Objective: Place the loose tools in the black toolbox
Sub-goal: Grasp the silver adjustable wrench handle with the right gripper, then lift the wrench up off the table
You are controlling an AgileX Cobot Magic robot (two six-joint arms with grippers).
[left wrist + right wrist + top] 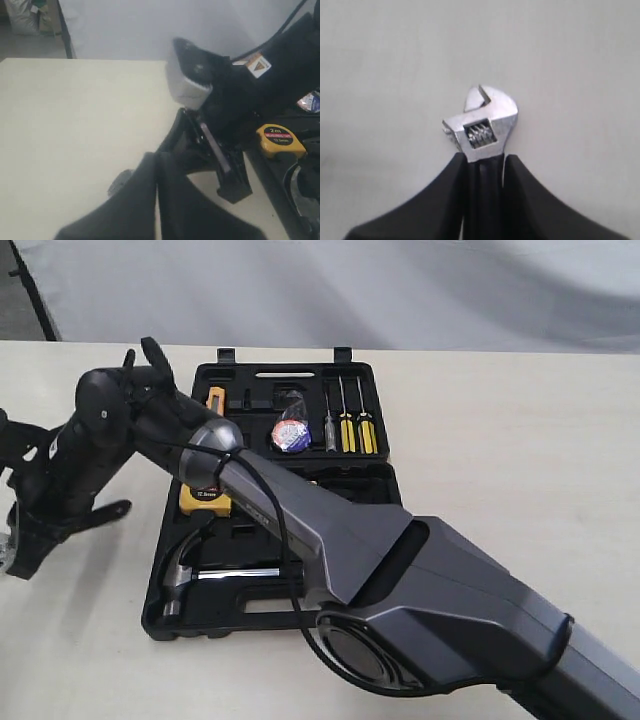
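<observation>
Two arms crowd the left end of the table (520, 440), and that is where I'd worry first. The left arm (70, 460) is close by, out of the exterior view. From its own camera the left gripper (156, 162) shows only as two dark fingers running near each other, and they are pressed together. It holds nothing I can see. Sitting so near, it could get knocked if the other arm swings wide.

Next over, just off the left side of the black toolbox (200, 625), the right gripper (484, 157) has its fingers pressed against the black handle of the adjustable wrench (482, 125), right under the silver head, with bare tabletop behind. Whether the wrench is off the surface I can't say. A pinch at the head end leaves the long handle unsupported, so it could pivot in the grip or slip on a quick lift.

Then the toolbox itself, lying open. The claw hammer (180, 570) is in the near half with the yellow tape measure (205, 500) above it, and the tape roll (291, 434) and screwdrivers (348, 425) are in the far half. So the wrench looks like the one loose tool left. The right arm (400, 560) lies right across the case and hides whatever recess is meant for the wrench. Its cable (290, 585) loops low over the hammer, so a pull back could snag there, and a wrench set down askew would sit proud instead of seating
</observation>
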